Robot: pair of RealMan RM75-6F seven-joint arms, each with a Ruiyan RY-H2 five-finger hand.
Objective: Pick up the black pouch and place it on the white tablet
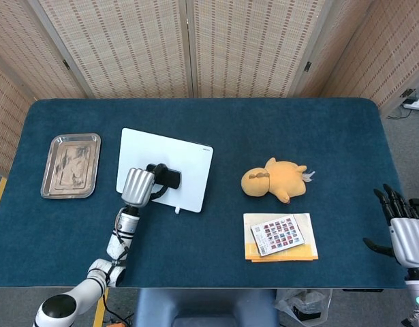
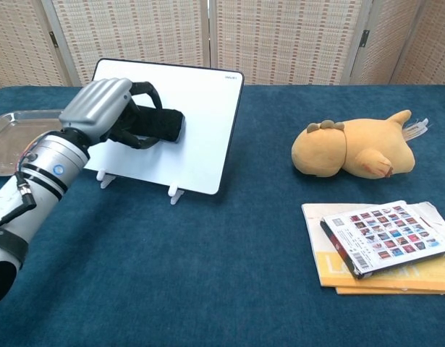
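Observation:
The white tablet lies left of the table's middle on small white feet. My left hand grips the black pouch and holds it over the tablet's lower middle. Whether the pouch touches the tablet's face I cannot tell. My right hand hangs at the table's right front corner, fingers spread, holding nothing; the chest view does not show it.
A metal tray sits at the far left. A yellow plush toy lies right of centre. In front of it a patterned box rests on yellow booklets.

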